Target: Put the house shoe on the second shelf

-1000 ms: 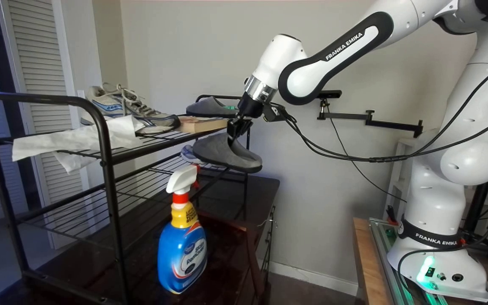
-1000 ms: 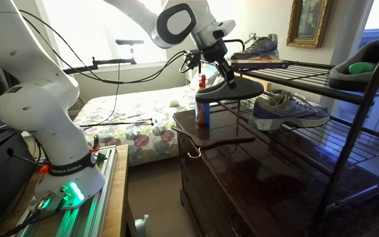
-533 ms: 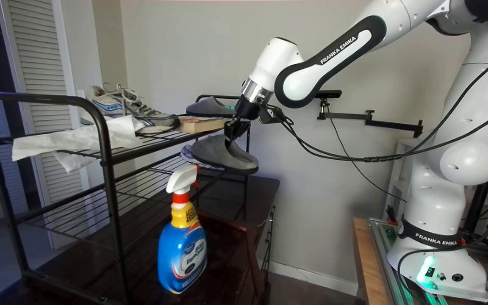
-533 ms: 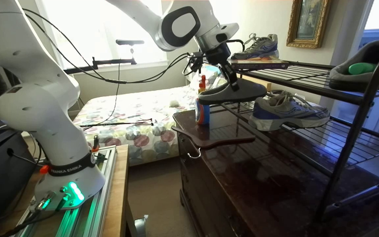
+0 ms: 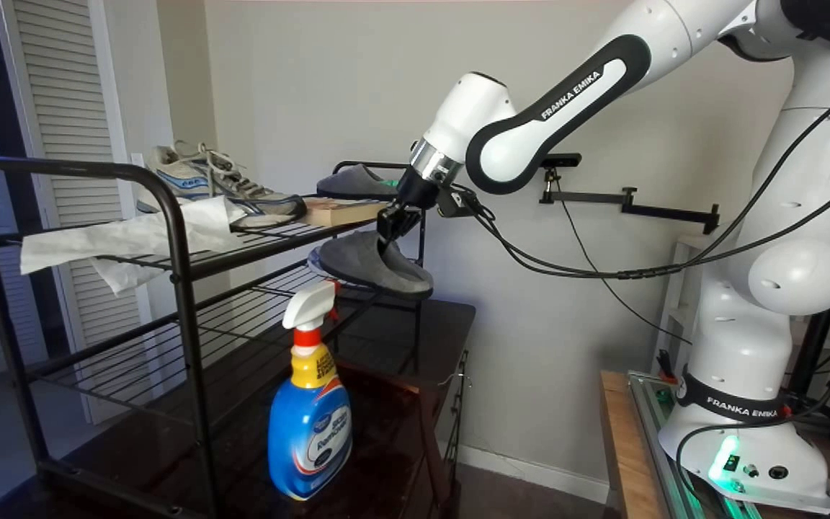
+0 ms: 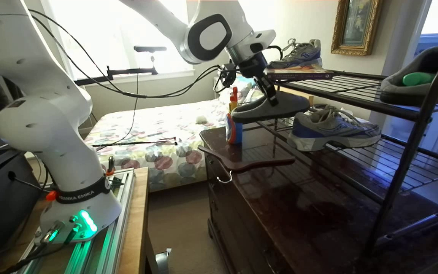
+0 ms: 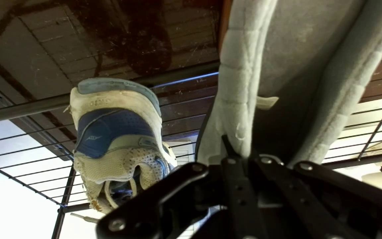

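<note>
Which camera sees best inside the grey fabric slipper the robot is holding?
The wrist view: it looks into the dark-soled grey fabric slipper, showing its insole. Both exterior views show it side-on: mostly the outside, and just a bit of the inside.

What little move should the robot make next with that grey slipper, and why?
Probably ease the slipper a little farther in over the second shelf before letting go. The gripper holds it by its side with the toe pointing inward, but the heel seems to reach out past the front rail.
</note>
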`<state>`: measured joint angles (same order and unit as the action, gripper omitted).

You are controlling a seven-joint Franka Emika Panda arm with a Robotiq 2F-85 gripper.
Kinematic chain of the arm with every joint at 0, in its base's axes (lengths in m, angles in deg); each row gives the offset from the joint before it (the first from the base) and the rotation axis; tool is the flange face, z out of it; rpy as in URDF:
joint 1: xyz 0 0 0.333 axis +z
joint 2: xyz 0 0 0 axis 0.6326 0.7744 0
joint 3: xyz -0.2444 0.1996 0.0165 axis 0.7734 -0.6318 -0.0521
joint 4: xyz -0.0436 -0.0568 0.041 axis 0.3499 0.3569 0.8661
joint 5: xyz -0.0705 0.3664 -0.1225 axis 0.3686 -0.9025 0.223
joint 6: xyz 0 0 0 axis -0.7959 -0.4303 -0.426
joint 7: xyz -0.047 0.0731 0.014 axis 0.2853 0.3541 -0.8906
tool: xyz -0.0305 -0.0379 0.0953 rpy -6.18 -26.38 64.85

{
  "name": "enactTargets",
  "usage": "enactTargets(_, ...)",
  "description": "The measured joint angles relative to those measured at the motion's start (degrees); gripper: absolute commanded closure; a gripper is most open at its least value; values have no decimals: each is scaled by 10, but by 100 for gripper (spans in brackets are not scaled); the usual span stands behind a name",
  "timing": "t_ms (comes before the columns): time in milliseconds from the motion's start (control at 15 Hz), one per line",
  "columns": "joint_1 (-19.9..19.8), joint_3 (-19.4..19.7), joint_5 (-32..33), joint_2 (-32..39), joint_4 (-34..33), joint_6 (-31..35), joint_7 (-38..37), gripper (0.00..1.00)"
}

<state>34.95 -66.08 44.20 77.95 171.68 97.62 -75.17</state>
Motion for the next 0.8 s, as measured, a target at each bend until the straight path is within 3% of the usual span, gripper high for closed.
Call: enactTargets(800,-1,0,-2,71,-18,82,-26,99)
